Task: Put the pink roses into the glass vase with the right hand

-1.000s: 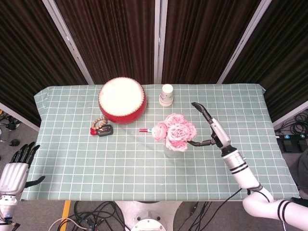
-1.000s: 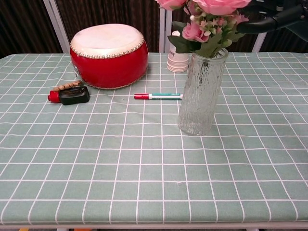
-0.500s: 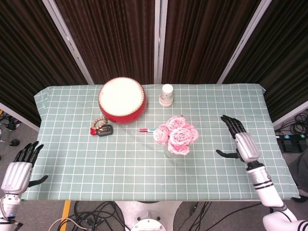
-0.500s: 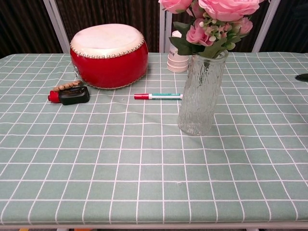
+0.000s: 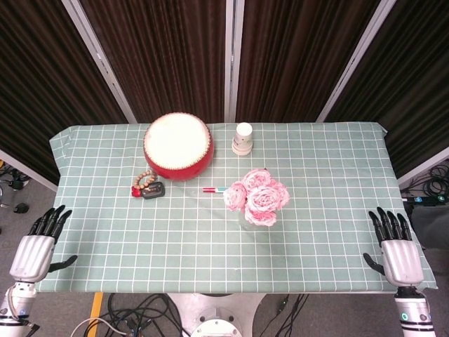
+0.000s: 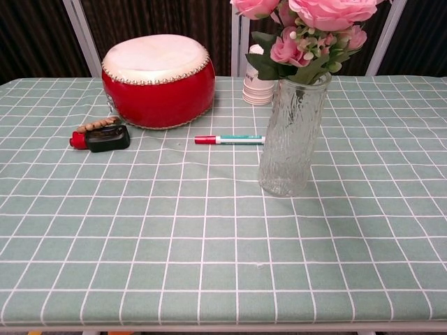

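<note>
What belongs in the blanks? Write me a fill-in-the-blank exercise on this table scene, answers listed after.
1. The pink roses stand in the glass ____.
2. The marker pen lies between the glass vase and the red ____.
3. The right robot hand holds ____, its fingers spread near the table's front edge.
4. The white paper cups stand to the ____ of the red drum in the head view.

Missing words: vase; drum; nothing; right

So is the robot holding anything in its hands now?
No. The left hand and right hand are both empty with fingers spread; the pink roses stand in the glass vase.
</note>
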Controlling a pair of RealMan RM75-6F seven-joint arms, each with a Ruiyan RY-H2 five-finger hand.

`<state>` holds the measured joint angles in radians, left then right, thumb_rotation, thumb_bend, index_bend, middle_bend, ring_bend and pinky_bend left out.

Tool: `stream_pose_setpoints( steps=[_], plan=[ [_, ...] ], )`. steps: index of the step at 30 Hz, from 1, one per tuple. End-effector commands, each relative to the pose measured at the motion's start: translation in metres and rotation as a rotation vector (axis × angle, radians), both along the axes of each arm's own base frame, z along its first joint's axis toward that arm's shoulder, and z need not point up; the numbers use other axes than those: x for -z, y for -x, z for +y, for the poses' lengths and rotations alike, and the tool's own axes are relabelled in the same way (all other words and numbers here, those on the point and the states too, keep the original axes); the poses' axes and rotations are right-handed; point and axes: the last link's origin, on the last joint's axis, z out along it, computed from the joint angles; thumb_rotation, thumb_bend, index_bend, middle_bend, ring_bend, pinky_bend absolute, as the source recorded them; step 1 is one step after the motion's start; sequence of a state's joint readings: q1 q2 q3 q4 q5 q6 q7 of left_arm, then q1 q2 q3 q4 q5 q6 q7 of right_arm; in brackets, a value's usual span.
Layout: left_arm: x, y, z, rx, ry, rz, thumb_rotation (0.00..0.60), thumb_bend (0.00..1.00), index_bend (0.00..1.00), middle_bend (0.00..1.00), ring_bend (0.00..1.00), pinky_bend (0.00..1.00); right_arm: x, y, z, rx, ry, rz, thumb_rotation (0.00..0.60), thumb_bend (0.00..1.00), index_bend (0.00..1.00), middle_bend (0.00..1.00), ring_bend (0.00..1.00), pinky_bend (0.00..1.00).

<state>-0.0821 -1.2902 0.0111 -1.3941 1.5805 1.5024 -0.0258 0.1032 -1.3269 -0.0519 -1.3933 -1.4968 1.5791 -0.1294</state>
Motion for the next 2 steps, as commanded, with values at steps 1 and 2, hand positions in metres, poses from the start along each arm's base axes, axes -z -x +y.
stream_pose_setpoints(
  steps=[1,2],
  plan=[
    [-0.0002,-0.0002,-0.0007,0.004,-0.003,-0.001,0.600,0.00,0.07,0.00,0.00,0.16,0.0028,0.0018,0.0044,-0.003,-0.009,0.002,0.600,0.08,0.00,0.00,0.00,0.00],
    [-0.0005,-0.0003,-0.0008,0.004,-0.005,-0.003,0.600,0.00,0.07,0.00,0.00,0.16,0.0035,0.0018,0.0049,-0.005,-0.011,0.002,0.600,0.08,0.00,0.00,0.00,0.00]
  ],
)
